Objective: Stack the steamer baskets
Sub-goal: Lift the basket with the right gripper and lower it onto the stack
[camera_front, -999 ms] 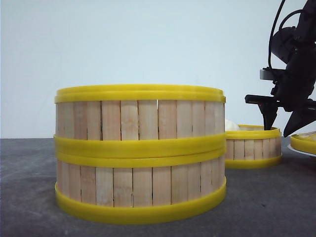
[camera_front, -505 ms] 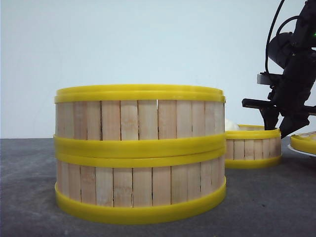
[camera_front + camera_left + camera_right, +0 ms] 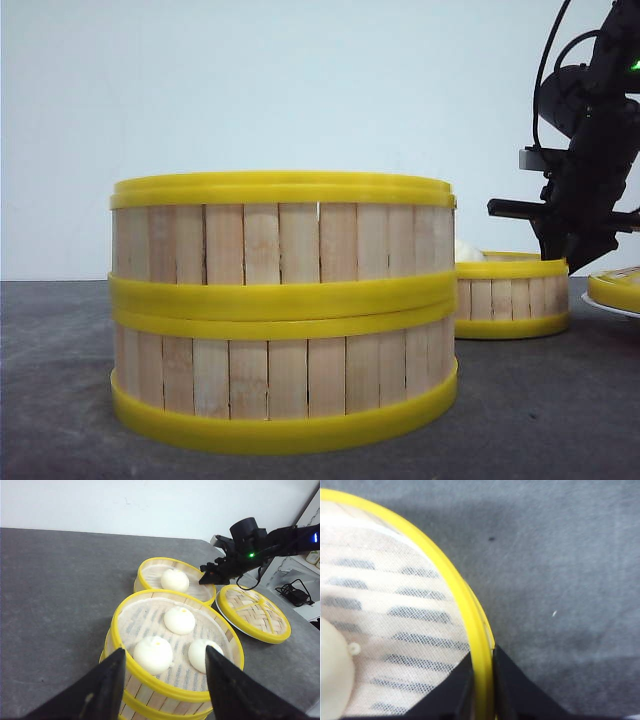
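Grey bench (image 3: 560, 400), right of frame: right end effector (image 3: 482, 690) clenched astride single slatted yellow-ringed steamer basket (image 3: 512, 297) rim, for lifting onto two-basket stack (image 3: 284, 310). Left end effector (image 3: 162, 690) released, idle.

Grey table (image 3: 55, 595) carries a two-high stack of steamer baskets (image 3: 284, 310), a single steamer basket (image 3: 512, 297) behind it, and a white plate (image 3: 231, 623).
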Controlling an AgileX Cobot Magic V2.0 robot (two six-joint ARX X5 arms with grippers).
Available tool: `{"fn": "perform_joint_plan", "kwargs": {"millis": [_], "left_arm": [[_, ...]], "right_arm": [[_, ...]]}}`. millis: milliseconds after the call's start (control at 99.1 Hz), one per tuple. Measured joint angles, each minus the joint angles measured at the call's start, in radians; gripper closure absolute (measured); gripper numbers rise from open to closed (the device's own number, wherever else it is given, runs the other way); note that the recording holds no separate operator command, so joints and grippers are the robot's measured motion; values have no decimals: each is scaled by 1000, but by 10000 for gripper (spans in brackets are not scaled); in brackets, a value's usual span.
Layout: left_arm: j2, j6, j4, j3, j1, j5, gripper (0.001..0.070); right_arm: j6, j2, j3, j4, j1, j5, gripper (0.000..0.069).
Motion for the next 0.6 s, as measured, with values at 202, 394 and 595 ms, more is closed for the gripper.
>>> {"fn": "perform_joint_plan", "kwargs": {"millis": [202,394,595], "left_arm": [[0,0,0,0,0,0,410],[0,0,0,0,0,0,410],[0,17,-33,0,0,0,410]], "right_arm": [[3,-86,84,-94,-3,-15,662],[-24,-272,150,-162,-5,-68,662],[-61,-442,151,-255,62,-146,662]]}}
